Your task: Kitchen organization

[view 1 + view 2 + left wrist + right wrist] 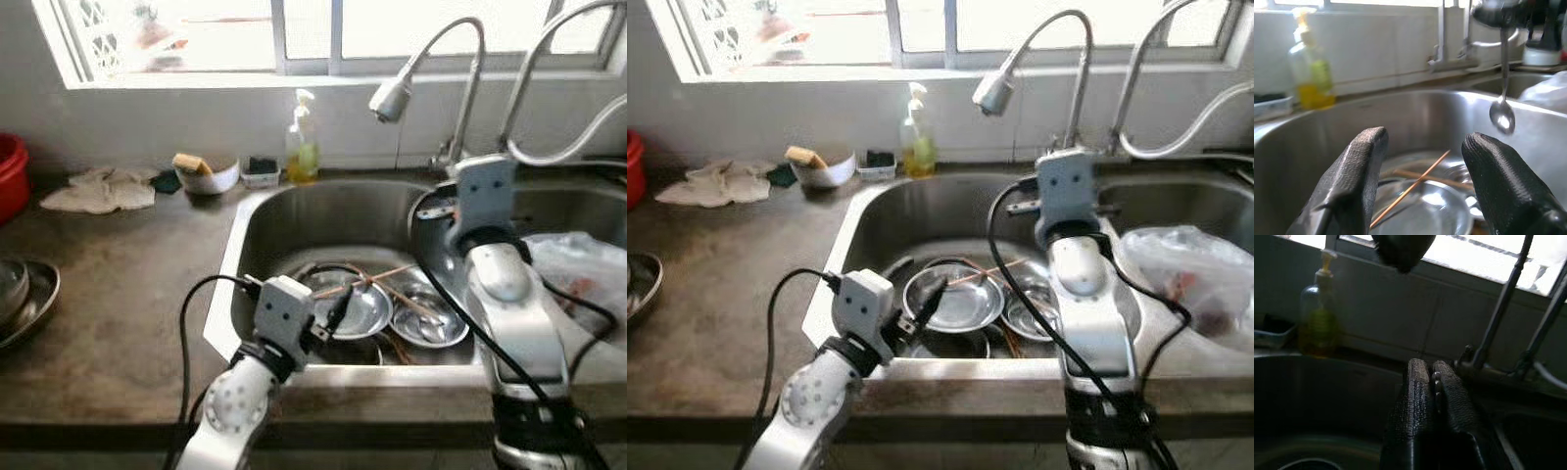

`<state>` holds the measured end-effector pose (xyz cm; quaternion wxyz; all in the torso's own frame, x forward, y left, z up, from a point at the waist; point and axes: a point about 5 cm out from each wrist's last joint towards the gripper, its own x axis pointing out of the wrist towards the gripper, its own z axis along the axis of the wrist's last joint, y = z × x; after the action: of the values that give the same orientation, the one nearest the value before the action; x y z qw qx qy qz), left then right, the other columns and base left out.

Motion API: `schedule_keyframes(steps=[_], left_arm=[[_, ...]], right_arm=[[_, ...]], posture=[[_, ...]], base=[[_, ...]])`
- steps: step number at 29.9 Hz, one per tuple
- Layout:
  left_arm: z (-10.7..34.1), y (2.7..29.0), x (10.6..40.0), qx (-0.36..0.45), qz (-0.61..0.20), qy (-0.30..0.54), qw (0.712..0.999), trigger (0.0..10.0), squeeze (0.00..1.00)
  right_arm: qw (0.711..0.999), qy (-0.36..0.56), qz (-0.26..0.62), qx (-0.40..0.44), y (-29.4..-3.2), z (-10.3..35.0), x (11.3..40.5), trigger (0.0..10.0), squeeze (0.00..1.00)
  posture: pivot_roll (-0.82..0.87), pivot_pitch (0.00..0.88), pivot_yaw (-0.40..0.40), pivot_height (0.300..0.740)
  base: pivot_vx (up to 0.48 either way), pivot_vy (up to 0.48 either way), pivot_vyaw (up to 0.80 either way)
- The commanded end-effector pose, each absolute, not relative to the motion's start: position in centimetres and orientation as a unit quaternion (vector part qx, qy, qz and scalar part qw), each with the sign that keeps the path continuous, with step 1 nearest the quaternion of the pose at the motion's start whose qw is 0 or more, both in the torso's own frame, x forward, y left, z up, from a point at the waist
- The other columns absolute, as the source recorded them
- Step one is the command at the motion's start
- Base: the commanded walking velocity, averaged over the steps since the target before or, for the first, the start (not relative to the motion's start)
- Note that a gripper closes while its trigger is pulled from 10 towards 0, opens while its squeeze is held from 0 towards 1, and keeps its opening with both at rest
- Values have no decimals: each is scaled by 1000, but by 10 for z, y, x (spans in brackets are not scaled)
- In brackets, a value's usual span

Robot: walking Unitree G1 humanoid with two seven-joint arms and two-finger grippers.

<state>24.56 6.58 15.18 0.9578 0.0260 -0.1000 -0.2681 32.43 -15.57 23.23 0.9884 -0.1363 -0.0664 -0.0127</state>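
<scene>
Clearing the sink (257,220) looks like the step in hand. The right gripper (1431,382) is pinched on a spoon (1502,116), which hangs bowl-down above the basin, near the tap (394,98). The left gripper (1422,161) hovers low over the near rim, fingers (1359,171) spread wide and empty, aimed at the steel plates (351,308) and chopsticks (377,284) lying on the bottom. Next, I'd guess, the spoon needs carrying out to the counter (118,313), clear of the tap, while the left drops onto a chopstick.
</scene>
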Motion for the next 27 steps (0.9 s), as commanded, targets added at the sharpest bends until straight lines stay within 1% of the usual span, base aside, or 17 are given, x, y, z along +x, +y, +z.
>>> schedule_keyframes(steps=[1,6,9,10,14,20,21,22,25,27], left_arm=[[152,65,244,31,-266,-97,959,10000,0],[151,64,243,31,-267,-97,958,10000,0],[152,63,243,31,-267,-97,958,10000,0],[152,63,243,30,-266,-97,959,10000,0],[153,64,242,29,-264,-97,959,10000,0],[152,64,239,24,-268,-95,958,10000,0],[152,64,239,24,-269,-95,958,10000,0],[152,63,239,22,-271,-95,958,10000,0],[152,63,239,21,-275,-94,956,10000,0],[152,63,239,21,-277,-95,956,10000,0]], right_arm=[[989,-53,-14,-135,-159,231,327,10000,0],[989,4,-11,-149,-165,216,342,10000,0],[988,16,-14,-156,-167,212,347,10000,0],[986,27,-22,-165,-170,208,350,10000,1000],[986,44,-28,-160,-174,201,353,10000,1000],[988,39,-27,-145,-173,200,350,10000,1000],[989,35,-31,-143,-173,200,349,10000,675],[990,8,-35,-135,-171,206,346,10000,0],[989,-60,-43,-125,-169,224,338,10000,0],[989,-77,-45,-116,-168,228,334,10000,0]], posture=[[68,0,-39,740],[74,0,-44,740],[75,0,-48,740],[78,2,-48,740],[83,14,-52,740],[80,21,-44,740],[78,22,-44,740],[78,22,-42,740],[76,23,-36,740],[75,23,-36,740]], base=[[0,0,0],[0,0,0],[0,0,0],[0,0,0],[0,0,0],[0,0,0],[0,0,0],[0,0,0],[0,0,0],[0,0,0]])
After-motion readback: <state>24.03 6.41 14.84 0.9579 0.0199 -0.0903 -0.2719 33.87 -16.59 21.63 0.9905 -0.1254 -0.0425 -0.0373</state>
